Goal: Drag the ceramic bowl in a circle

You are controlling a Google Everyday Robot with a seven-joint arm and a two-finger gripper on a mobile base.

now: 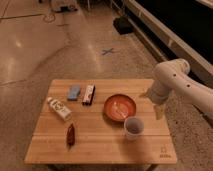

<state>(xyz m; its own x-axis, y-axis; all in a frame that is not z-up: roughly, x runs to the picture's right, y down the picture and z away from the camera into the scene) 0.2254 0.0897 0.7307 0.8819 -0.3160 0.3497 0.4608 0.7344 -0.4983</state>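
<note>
The ceramic bowl [120, 107] is shallow, round and orange-red with a darker rim. It sits on the wooden table [100, 147], right of centre. My gripper [159, 112] hangs at the end of the white arm [169, 80] by the table's right edge. It is to the right of the bowl and apart from it. A small white cup [134, 127] stands just in front of the bowl, to its right.
A blue packet [74, 92] and a dark bar [88, 94] lie at the back left of the table. A white bottle [59, 108] lies on its side at the left. A small red item [71, 135] lies near the front left. A dark wall base runs behind.
</note>
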